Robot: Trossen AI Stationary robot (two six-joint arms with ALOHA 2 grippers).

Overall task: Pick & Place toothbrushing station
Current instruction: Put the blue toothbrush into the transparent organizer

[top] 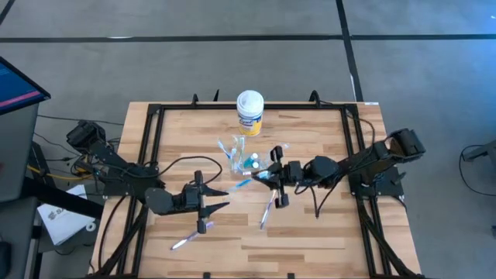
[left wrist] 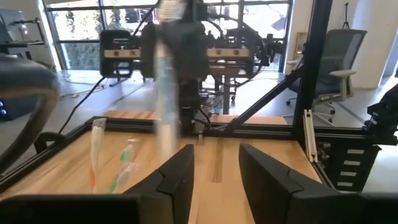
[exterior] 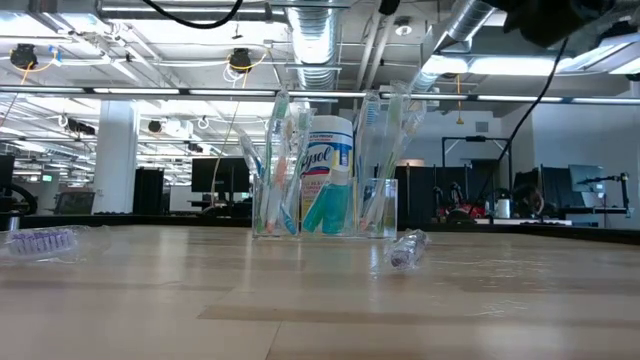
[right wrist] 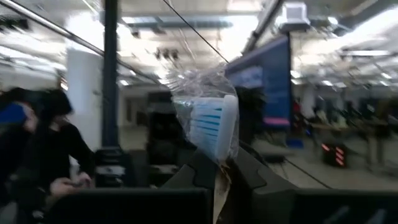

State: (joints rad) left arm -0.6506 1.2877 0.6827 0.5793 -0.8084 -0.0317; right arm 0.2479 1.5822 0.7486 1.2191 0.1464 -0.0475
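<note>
We judge the main risk to be the wrapped blue-and-white toothbrush (right wrist: 208,127) pinched in the right gripper (top: 277,184): it is held high on its handle, with its head right at the fingertips, so it could swivel or slip, and its head could knock the brushes already standing in the small see-through plastic cup (top: 242,159) as it comes in, tipping that light cup. A second worry is the slim wrapped toothbrush (top: 267,211) lying loose on the wooden table (top: 325,232) just beside that gripper, which a low sweep could drag. The right arm reaches in from the right edge, nearly level, its fingers closed tight on the brush, close to the cup at the table's middle. In front of the tall yellow canister with a white lid (top: 249,111), the cup also holds teal-blue tubes (exterior: 324,208). The left gripper (top: 215,200) sits high over the near left part, fingers parted and holding nothing, beside a pink-tinted toothbrush (top: 187,237) lying flat on the boards.
</note>
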